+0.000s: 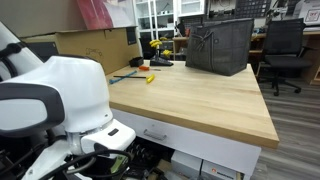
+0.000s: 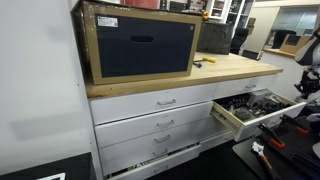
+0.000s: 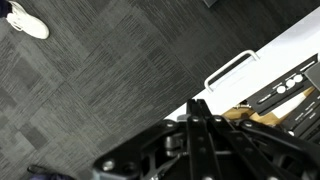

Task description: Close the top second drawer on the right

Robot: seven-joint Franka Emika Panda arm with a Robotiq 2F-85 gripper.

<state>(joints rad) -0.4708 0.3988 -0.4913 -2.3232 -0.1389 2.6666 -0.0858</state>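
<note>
Here is the workbench, and the count starts in an exterior view. One second drawer [image 2: 268,117] on the right-hand stack hangs open, and one closed top drawer [image 2: 247,87] sits directly above it. On the left stack I make out at least four closed fronts with handles.

The open drawer juts from the cabinet toward 4 o'clock in that frame. Its long axis runs across the cabinet face, and its white front faces out into the room. Inside lies a jumble of dark tools [image 2: 250,103], too small to count.

On the wooden benchtop [image 1: 200,95] stands one dark storage bin [image 1: 220,45] at about 1 o'clock. One small yellow tool [image 1: 150,78] lies on the top, just in front of the bin. One black office chair [image 1: 285,48] sits beyond, at 2 o'clock. The white arm [image 1: 60,95] is at the right edge.

In the wrist view, the drawer's white front [image 3: 275,55] slants from 6 o'clock up to 2 o'clock. Its single bar handle [image 3: 232,70] lies along that same slant, on the carpet side. The gripper [image 3: 197,118] comes in at 6 o'clock, just beside the front's lower end. Whether it touches the front, I cannot tell. Whether the fingers are spread or pinched, I cannot tell either; they merge into one dark mass. One white shoe [image 3: 27,21] rests on the grey carpet at 10 o'clock.
</note>
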